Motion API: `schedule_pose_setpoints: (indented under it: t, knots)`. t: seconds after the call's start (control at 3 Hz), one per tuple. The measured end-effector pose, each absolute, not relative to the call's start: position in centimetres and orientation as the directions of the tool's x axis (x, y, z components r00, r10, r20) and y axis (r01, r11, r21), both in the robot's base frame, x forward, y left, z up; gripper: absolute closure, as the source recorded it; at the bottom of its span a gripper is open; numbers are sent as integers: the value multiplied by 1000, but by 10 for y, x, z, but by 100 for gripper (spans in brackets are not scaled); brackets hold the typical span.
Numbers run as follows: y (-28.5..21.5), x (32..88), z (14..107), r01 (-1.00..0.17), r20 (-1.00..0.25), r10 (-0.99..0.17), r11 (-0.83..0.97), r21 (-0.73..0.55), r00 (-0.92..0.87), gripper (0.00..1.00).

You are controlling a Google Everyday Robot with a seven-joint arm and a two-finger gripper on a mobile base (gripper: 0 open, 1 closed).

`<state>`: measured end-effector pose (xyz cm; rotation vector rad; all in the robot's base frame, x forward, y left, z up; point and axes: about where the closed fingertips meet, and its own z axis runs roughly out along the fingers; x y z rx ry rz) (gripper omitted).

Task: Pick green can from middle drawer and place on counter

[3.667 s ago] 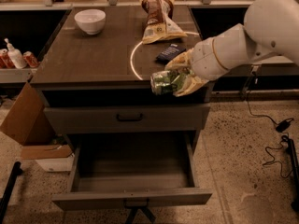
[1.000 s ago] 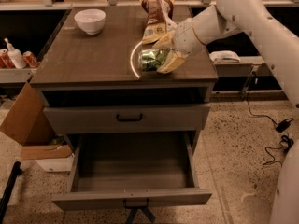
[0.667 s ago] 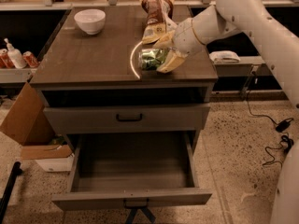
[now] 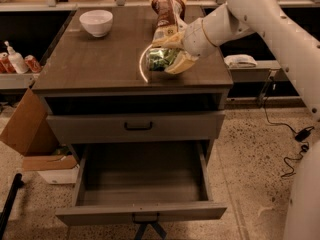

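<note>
The green can (image 4: 161, 59) lies on its side between my gripper's fingers, low over the right front part of the counter (image 4: 100, 66), on the pale curved arc. My gripper (image 4: 167, 58) reaches in from the upper right on the white arm and is opening around the can. I cannot tell whether the can rests on the counter. The middle drawer (image 4: 142, 181) stands pulled open below, its floor bare.
A white bowl (image 4: 96, 22) sits at the counter's back left. A brown snack bag (image 4: 168, 17) lies at the back, just behind my gripper. Red cans and a white bottle (image 4: 15, 60) stand on the left side shelf. A cardboard box (image 4: 27, 129) leans at the cabinet's left.
Since 3.7 s ago my gripper has carried the can from beside the counter's front right edge back and left onto the counter. Over the last second it has hardly moved.
</note>
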<state>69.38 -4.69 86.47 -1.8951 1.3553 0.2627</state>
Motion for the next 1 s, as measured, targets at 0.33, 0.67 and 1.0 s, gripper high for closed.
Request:
schedule_pose_setpoints:
  t: [0.33, 0.67, 1.0]
  knots:
    - [-45, 694, 863, -875, -569, -712, -135, -466, 412, 5]
    - [-43, 694, 861, -875, -570, -710, -136, -464, 413, 0]
    - [-43, 694, 861, -875, -570, -710, -136, -464, 413, 0]
